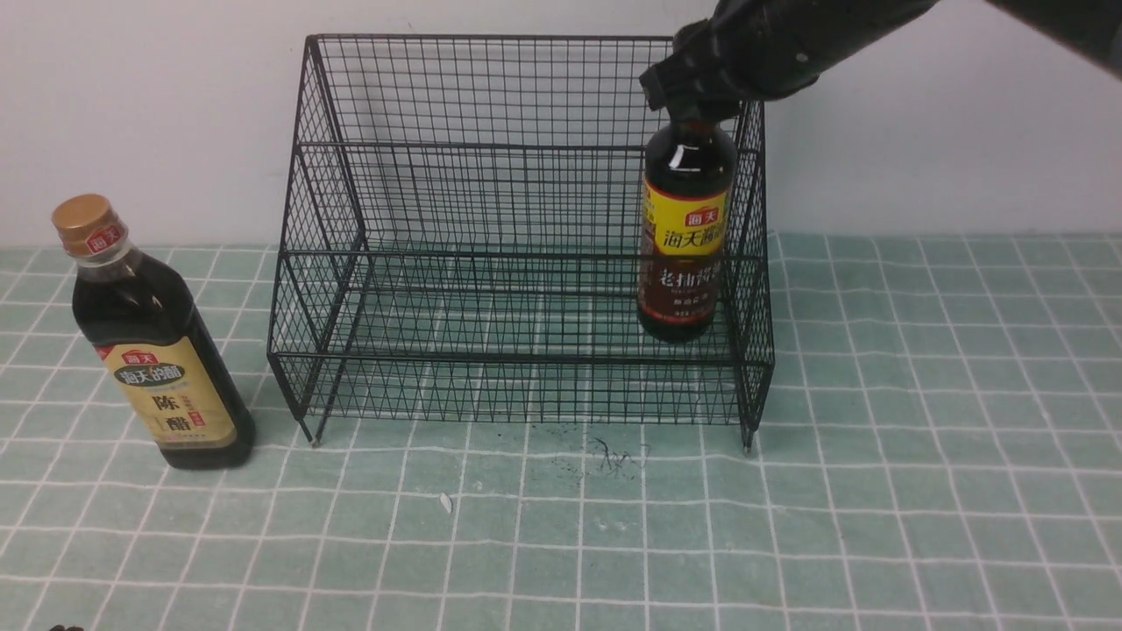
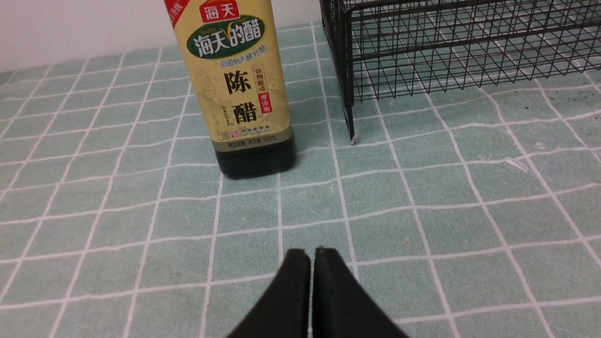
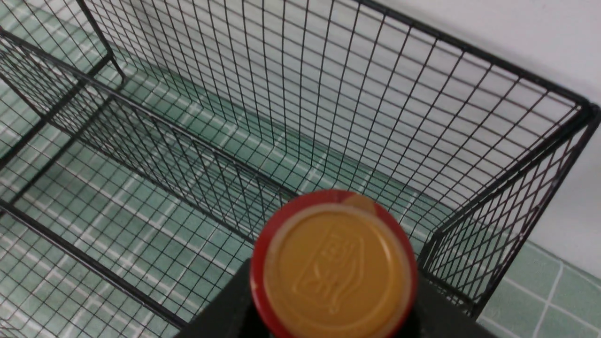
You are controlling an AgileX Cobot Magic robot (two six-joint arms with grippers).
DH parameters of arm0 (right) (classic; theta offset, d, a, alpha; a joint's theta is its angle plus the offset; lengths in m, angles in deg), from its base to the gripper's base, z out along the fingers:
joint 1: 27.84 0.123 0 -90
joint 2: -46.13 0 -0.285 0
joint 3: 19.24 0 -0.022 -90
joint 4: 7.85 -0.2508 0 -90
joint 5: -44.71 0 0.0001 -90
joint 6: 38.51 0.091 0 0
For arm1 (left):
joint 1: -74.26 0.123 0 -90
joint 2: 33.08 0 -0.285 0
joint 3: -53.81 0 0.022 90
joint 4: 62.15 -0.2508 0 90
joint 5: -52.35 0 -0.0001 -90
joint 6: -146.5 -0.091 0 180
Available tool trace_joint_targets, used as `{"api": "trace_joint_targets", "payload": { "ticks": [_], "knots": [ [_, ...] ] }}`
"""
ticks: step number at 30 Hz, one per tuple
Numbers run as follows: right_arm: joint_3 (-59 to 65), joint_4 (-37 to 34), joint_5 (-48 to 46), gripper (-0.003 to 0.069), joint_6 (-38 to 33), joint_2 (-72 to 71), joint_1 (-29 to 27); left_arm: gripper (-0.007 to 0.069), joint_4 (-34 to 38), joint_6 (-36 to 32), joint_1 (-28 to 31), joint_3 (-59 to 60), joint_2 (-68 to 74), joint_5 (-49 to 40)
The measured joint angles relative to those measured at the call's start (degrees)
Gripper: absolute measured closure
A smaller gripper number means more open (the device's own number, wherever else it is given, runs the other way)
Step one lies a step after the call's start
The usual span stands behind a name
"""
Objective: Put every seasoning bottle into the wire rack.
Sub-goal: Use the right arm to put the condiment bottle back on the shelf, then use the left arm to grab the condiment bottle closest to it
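Left gripper [image 2: 311, 263]: nearest the robot, low over the green checked cloth [image 1: 877, 482], well in front of the wire rack [image 1: 526, 358]. Its fingertips are pressed together with nothing between them. Judged parked, leaving the other arm to work.

Gold-capped bottle [image 1: 158, 350]: upright on the cloth, outside the rack, just to the left of its left front leg and apart from the mesh. Not yet racked. It stands straight ahead of the left gripper, so it is the likely next pick for that arm.

Rack: stands on short legs, open side facing the robot, tall back towards the white wall [image 1: 131, 105].

Red-capped bottle [image 1: 686, 237]: inside the rack, upright, on the front lower step at the rack's right end, close to the right side panel. Whether its base is fully seated on the mesh, cannot tell.

Right gripper [image 1: 697, 109]: above the rack's right end, clenched on that bottle's cap from above. The wrist view shows dark fingers either side of the cap. A top grip keeps the arm clear of the mesh walls.

Progress: roughly half, pending release.
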Motion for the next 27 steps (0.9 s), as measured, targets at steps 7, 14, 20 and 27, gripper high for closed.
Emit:
{"api": "trace_joint_targets", "payload": {
  "ticks": [7,14,20,27],
  "knots": [
    [-0.36,0.0,-1.44,0.0359,0.02,0.87,0.0,0.0631,0.0,0.0,0.0,0.0,0.0,0.0],
    [-1.04,0.0,-0.15,0.0245,0.25,-0.12,0.0,0.0631,0.0,0.0,0.0,0.0,0.0,0.0],
    [-1.32,1.45,-2.47,0.0218,0.3,-3.88,0.0,0.0631,0.0,0.0,0.0,0.0,0.0,0.0],
    [-3.94,2.93,-8.74,0.0287,0.47,-20.31,0.0,0.0631,0.0,0.0,0.0,0.0,0.0,0.0]
  ]
}}
